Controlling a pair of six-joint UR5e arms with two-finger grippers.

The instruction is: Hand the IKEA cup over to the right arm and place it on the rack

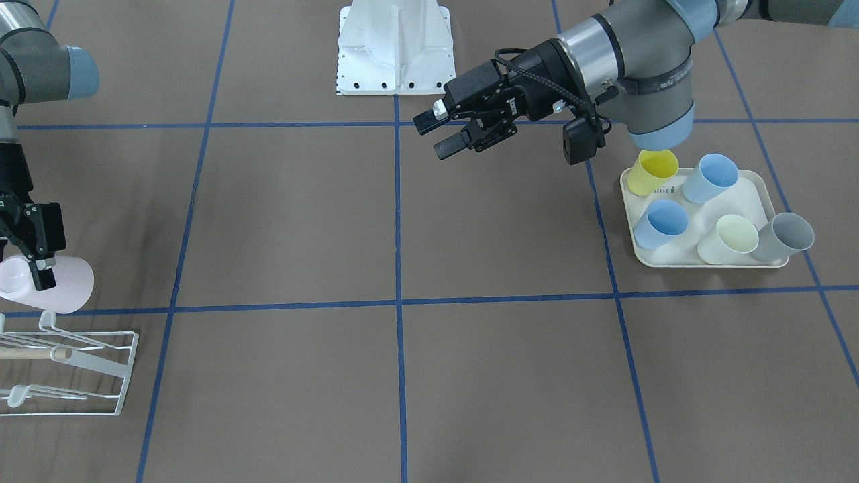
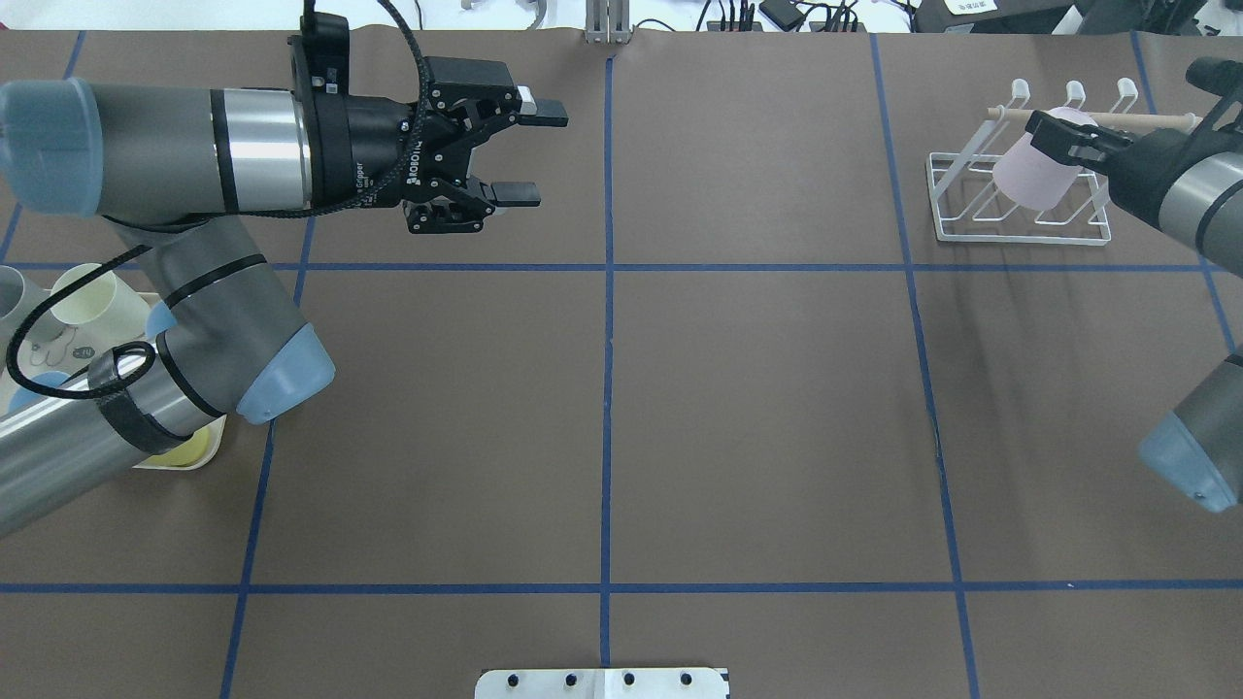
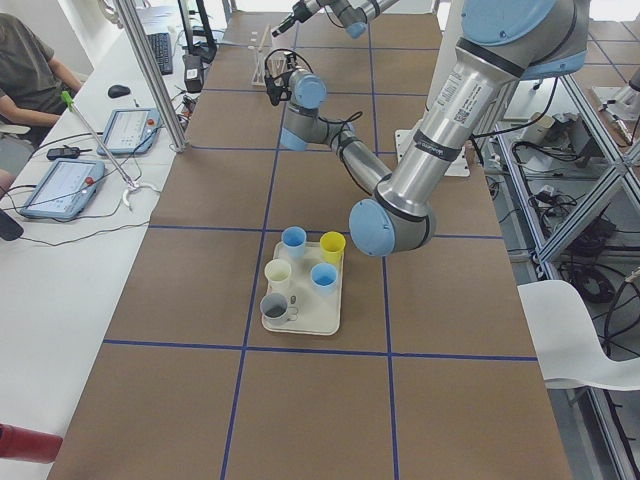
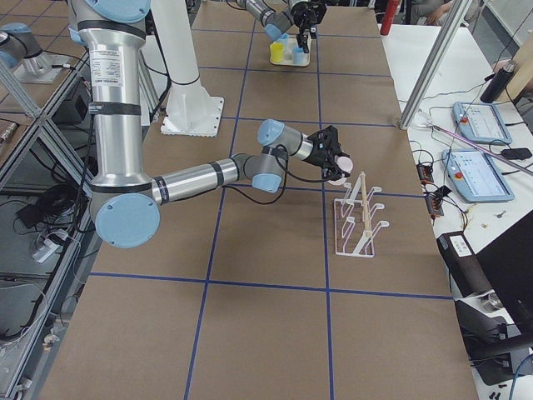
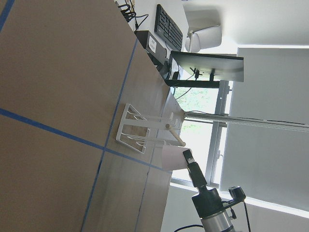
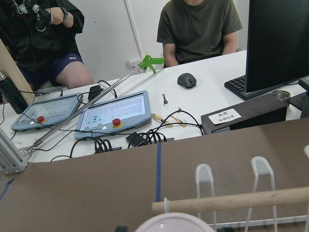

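R gripper is clamped around the base end of the pale pink cup. Cup tilted, mid-air, just over the robot-side edge of the white wire rack, near its wooden dowel; can't tell if it touches a prong. L gripper has fingers spread wide, empty, well apart from the cup. Tray w/ 5 cups on the L side.

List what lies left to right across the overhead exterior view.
Cream cup → left gripper, open → blue centre tape line → white wire rack. The pink cup overlaps the rack, so it is left unplaced.
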